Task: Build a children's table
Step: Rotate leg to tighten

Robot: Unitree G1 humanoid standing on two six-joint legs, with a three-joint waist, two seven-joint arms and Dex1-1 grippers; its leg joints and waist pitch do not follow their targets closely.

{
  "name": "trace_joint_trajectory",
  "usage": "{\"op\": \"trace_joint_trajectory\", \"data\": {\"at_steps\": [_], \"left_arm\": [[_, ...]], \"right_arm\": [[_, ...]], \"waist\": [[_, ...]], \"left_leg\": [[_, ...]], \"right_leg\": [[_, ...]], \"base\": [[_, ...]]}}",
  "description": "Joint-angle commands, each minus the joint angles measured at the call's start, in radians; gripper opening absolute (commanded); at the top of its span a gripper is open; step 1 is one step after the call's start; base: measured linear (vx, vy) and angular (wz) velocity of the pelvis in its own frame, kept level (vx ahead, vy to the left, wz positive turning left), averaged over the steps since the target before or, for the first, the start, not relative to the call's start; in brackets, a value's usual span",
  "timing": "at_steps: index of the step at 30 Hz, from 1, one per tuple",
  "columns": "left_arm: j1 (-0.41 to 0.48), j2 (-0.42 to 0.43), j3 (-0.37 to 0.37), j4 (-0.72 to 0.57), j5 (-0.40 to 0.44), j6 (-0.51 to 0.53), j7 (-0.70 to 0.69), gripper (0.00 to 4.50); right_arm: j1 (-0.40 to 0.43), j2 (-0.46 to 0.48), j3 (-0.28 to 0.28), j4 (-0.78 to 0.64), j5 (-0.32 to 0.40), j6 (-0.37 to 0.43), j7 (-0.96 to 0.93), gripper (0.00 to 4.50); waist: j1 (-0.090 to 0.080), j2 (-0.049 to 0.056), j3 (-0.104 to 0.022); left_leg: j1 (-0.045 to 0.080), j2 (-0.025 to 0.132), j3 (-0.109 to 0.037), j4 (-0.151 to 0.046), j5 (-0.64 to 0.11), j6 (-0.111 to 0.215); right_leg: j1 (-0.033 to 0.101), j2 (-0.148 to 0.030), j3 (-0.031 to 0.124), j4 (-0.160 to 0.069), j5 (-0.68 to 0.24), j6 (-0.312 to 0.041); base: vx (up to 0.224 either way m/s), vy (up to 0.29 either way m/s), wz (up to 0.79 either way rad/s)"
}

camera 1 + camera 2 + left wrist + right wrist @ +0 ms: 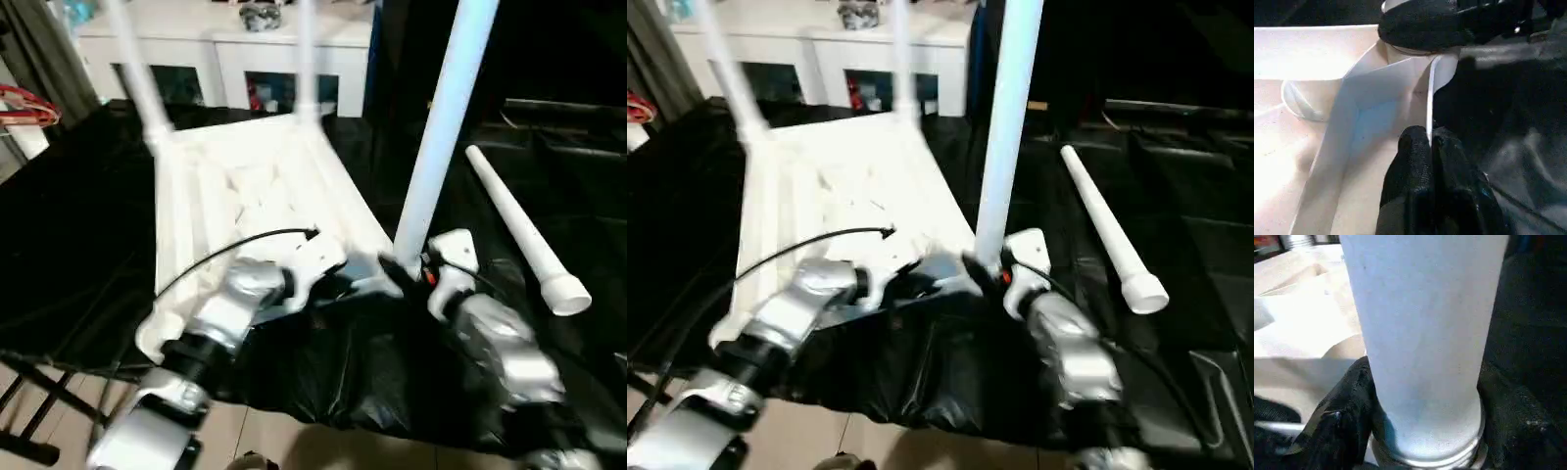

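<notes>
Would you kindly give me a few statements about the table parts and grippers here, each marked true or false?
1. The right gripper is closed around an upright leg at the tabletop's near right corner. True.
2. The left gripper is wide open. False: it is pinched shut on the edge of the tabletop.
3. A loose leg lies on the black cover to the right. True.
4. All four legs are fitted. False: two far legs stand in their sockets, one is being held at its corner, one lies loose.
5. The tabletop lies underside up. True.
</notes>
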Motion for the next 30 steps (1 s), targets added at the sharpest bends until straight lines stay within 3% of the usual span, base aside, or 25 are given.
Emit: {"op": "trace_joint_trajectory", "data": {"at_steps": [1, 3, 6, 8, 11, 15, 17, 20, 21, 28, 30], "left_arm": [[-0.048, -0.064, 0.003, -0.021, -0.018, -0.018, 0.059, 0.00], [-0.041, -0.065, -0.007, -0.027, -0.018, -0.028, 0.050, 0.00], [-0.034, -0.063, -0.011, -0.033, -0.019, -0.031, 0.050, 0.00], [-0.028, -0.064, -0.013, -0.035, -0.015, -0.033, 0.056, 0.00], [-0.022, -0.063, -0.013, -0.037, -0.008, -0.038, 0.059, 0.00], [-0.014, -0.055, -0.016, -0.041, 0.001, -0.039, 0.061, 0.00], [-0.010, -0.055, -0.006, -0.050, -0.011, -0.020, 0.058, 0.45], [-0.007, -0.052, -0.001, -0.058, -0.017, -0.019, 0.054, 0.45], [-0.006, -0.050, 0.003, -0.061, -0.018, -0.035, 0.062, 0.64], [-0.048, 0.013, 0.099, -0.117, -0.029, -0.025, 0.158, 0.83], [-0.057, 0.074, 0.153, -0.185, -0.019, 0.033, 0.193, 0.83]], "right_arm": [[0.005, 0.073, 0.108, 0.018, -0.003, 0.006, 0.053, 3.34], [0.006, 0.071, 0.089, 0.011, 0.010, 0.000, 0.054, 3.40], [0.012, 0.050, 0.080, -0.002, -0.014, -0.029, 0.031, 3.79], [0.024, 0.021, 0.057, -0.027, -0.009, -0.047, 0.028, 3.79], [0.069, -0.037, 0.018, -0.106, 0.034, -0.048, 0.092, 3.79], [0.142, -0.115, -0.026, -0.234, 0.122, -0.004, 0.203, 3.79], [0.184, -0.160, -0.053, -0.310, 0.183, 0.034, 0.268, 3.83], [0.218, -0.206, -0.071, -0.365, 0.227, 0.066, 0.317, 3.83], [0.241, -0.237, -0.078, -0.396, 0.253, 0.090, 0.346, 3.83], [0.290, -0.293, -0.033, -0.461, 0.240, 0.151, 0.386, 3.83], [0.300, -0.296, 0.018, -0.483, 0.214, 0.175, 0.388, 3.83]], "waist": [[0.003, -0.014, -0.065], [0.004, -0.010, -0.066], [0.005, -0.012, -0.067], [0.006, -0.015, -0.069], [0.016, -0.018, -0.070], [0.032, -0.020, -0.072], [0.034, -0.021, -0.069], [0.035, -0.021, -0.067], [0.035, -0.023, -0.065], [0.030, -0.023, -0.058], [0.030, -0.021, -0.057]], "left_leg": [[0.015, 0.036, -0.022, -0.079, -0.357, 0.013], [0.016, 0.038, -0.020, -0.079, -0.350, 0.016], [0.013, 0.037, -0.018, -0.078, -0.336, 0.020], [0.013, 0.038, -0.016, -0.076, -0.310, 0.029], [0.018, 0.040, -0.011, -0.071, -0.292, 0.047], [0.010, 0.041, -0.013, -0.068, -0.254, 0.075], [0.009, 0.041, -0.013, -0.069, -0.265, 0.081], [0.008, 0.040, -0.014, -0.070, -0.281, 0.079], [0.009, 0.039, -0.014, -0.071, -0.292, 0.076], [0.008, 0.033, -0.019, -0.074, -0.338, 0.049], [0.015, 0.033, -0.021, -0.073, -0.354, 0.039]], "right_leg": [[0.038, -0.068, 0.043, -0.097, -0.442, -0.126], [0.039, -0.066, 0.046, -0.092, -0.387, -0.143], [0.041, -0.066, 0.047, -0.088, -0.354, -0.155], [0.044, -0.066, 0.047, -0.082, -0.313, -0.171], [0.042, -0.065, 0.051, -0.081, -0.282, -0.176], [0.050, -0.065, 0.050, -0.076, -0.258, -0.169], [0.050, -0.065, 0.049, -0.079, -0.289, -0.159], [0.049, -0.066, 0.048, -0.086, -0.337, -0.147], [0.049, -0.066, 0.047, -0.090, -0.365, -0.141], [0.044, -0.065, 0.038, -0.106, -0.503, -0.088], [0.036, -0.065, 0.036, -0.110, -0.538, -0.076]], "base": [[0.000, 0.000, 0.00], [0.000, 0.000, 0.00], [0.000, 0.000, 0.00], [0.000, 0.000, 0.00], [0.000, 0.000, 0.00], [0.000, 0.000, 0.00], [0.000, 0.000, 0.00], [0.000, 0.000, 0.00], [0.000, 0.000, 0.00], [0.000, 0.000, 0.00], [0.000, 0.000, 0.00]]}}
